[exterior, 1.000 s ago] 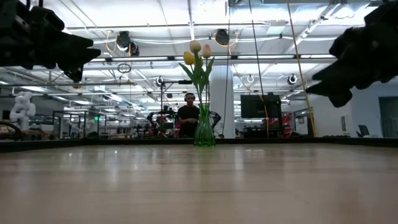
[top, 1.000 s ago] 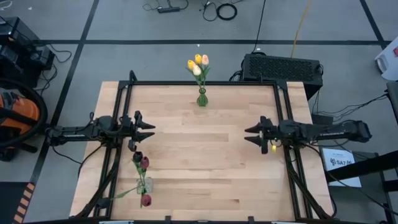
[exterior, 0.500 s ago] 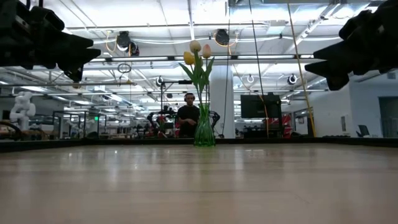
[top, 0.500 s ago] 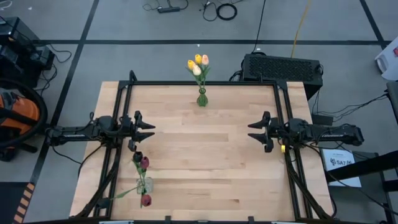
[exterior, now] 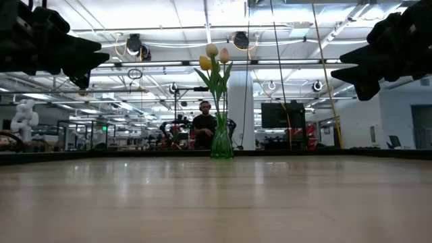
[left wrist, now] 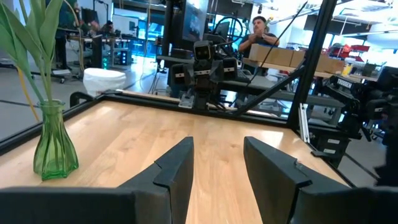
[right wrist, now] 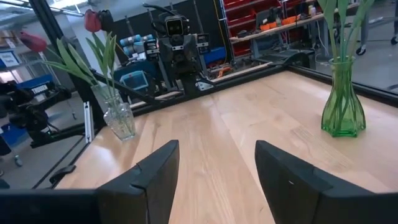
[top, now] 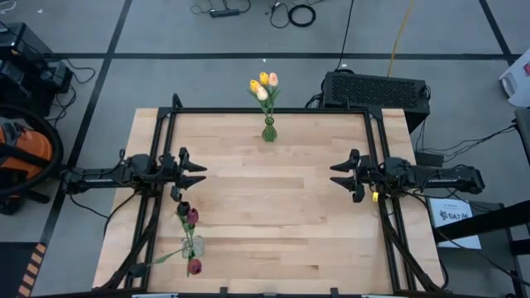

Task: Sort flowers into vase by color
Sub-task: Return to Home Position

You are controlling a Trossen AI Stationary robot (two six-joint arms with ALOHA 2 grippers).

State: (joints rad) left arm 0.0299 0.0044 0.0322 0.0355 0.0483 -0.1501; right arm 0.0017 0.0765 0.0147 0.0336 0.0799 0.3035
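Note:
A green glass vase (top: 269, 131) stands at the middle of the table's far edge and holds yellow and peach-pink tulips (top: 263, 85); it also shows in the low view (exterior: 221, 145) and in both wrist views (left wrist: 55, 146) (right wrist: 342, 106). A clear vase (top: 192, 247) at the near left holds dark red and near-black tulips (top: 189, 215), also seen in the right wrist view (right wrist: 118, 115). My left gripper (top: 199, 172) hangs open above the table's left side. My right gripper (top: 335, 176) hangs open above the right side. Both point level toward the middle with nothing between their fingers.
A black metal frame (top: 265, 110) runs along the table's edges. The light wooden tabletop (top: 273, 207) lies bare between the two grippers. A black box (top: 377, 89) stands beyond the far right corner. People show in the room behind the table (exterior: 204, 128).
My right gripper has risen a little and tipped up to level, drawing slightly back toward the table's right edge, then has kept still. Its fingers have stayed open. The vases and flowers have not moved.

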